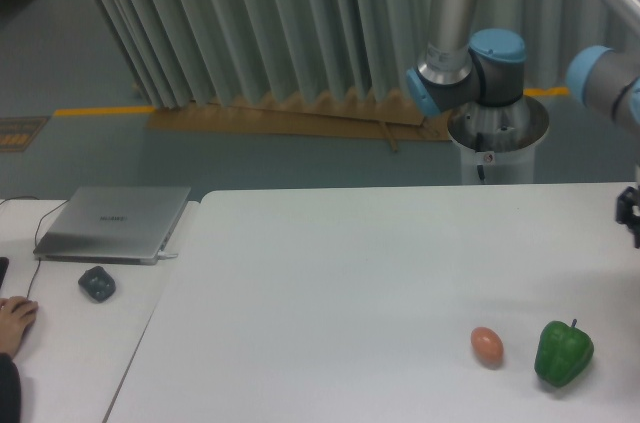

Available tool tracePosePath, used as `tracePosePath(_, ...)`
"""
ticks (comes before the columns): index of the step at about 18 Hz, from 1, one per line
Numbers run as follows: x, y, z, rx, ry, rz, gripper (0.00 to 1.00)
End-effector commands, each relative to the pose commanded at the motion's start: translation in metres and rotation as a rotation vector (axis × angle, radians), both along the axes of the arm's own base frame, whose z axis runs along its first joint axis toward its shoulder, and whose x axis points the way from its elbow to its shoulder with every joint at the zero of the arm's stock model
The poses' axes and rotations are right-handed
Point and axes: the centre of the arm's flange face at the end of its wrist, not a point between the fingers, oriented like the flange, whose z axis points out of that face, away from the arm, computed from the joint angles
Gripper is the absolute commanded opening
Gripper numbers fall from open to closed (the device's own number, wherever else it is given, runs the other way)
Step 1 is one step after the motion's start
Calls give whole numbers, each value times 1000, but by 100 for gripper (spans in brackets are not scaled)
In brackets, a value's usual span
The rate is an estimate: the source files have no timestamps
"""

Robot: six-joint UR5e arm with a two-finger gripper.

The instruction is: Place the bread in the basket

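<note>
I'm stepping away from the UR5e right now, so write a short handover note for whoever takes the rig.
Gripper: only a dark part shows at the right edge of the frame, above the table; open or shut cannot be told.
Bread and basket: neither is in view.
On the table: a brown egg with a green pepper to its right, apart from it.
Beside it: a closed laptop and a mouse.
Done: nothing visible.
Left: find the bread and basket, pick the bread, place it.
</note>
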Motion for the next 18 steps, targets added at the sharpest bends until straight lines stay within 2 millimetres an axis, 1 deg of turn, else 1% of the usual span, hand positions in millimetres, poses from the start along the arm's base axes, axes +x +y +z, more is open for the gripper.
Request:
tracePosePath(2, 18, 12, 2, 31, -44, -25, 100)
tracePosePath(3, 31, 16, -2, 15, -100, -36, 100)
tracePosePath(4, 40, 12, -3, -5, -138, -33, 100)
tracePosePath(6, 53, 10, -6, -21, -170, -39, 100)
tracePosePath(7, 59, 6, -4, 2, -199, -32, 100)
tracePosePath(9, 60, 9, 2, 77, -232, -18, 100)
tracePosePath(10, 59, 7, 6, 93, -232, -12, 100)
tracePosePath(13, 57, 5, 14, 100, -218, -9, 100)
tracePosePath(18, 55, 5, 16, 101, -211, -8, 100)
